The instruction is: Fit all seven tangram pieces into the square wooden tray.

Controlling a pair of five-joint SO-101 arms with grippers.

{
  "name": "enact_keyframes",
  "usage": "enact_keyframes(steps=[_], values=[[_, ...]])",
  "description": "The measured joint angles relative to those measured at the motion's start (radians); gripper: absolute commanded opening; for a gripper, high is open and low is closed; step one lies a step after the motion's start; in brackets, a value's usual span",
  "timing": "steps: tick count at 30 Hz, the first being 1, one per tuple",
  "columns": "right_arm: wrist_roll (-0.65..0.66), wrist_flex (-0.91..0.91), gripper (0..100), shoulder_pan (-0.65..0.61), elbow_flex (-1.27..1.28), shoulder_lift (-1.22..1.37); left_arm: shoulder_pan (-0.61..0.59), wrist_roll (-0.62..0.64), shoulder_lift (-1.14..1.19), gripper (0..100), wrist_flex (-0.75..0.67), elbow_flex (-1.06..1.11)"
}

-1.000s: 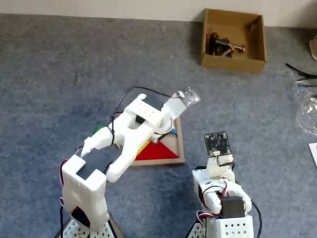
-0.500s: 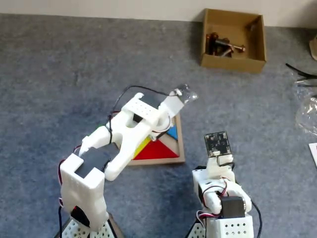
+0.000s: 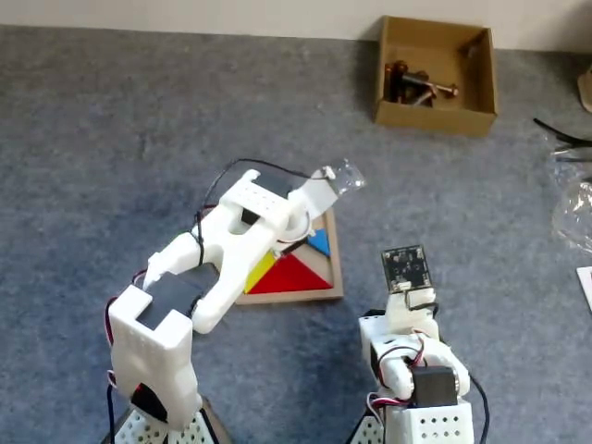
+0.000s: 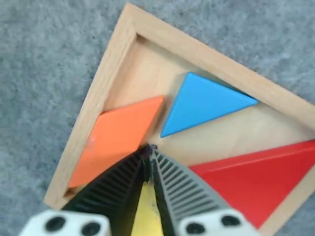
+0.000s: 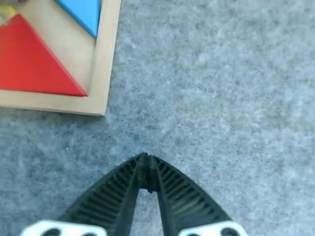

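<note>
Tool noted at frame centre, jaws closed tip to tip, tips at a corner of the orange parallelogram. A yellow piece is seen through the gap between the fingers. The orange parallelogram is laid along one wall of the wooden tray, with the blue triangle just beside it. The red triangle is separated from the blue triangle by bare tray floor. Tray is set on the grey fabric.

A cardboard box of small parts sits on grey carpet.

Table covered in grey felt-like fabric. Pale strip runs along the far edge. Open cardboard box near the far right corner. Black cables and clear plastic at the right edge.
</note>
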Motion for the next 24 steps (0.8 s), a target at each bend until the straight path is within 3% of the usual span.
enact_keyframes(steps=[12,24], values=[[0.000,0.000,0.5,0.000,0.000,0.000,-0.009,-0.002,-0.120,1,-0.003,0.021],[0.000,0.000,0.5,0.000,0.000,0.000,0.109,-0.006,-0.137,1,-0.005,0.032]])
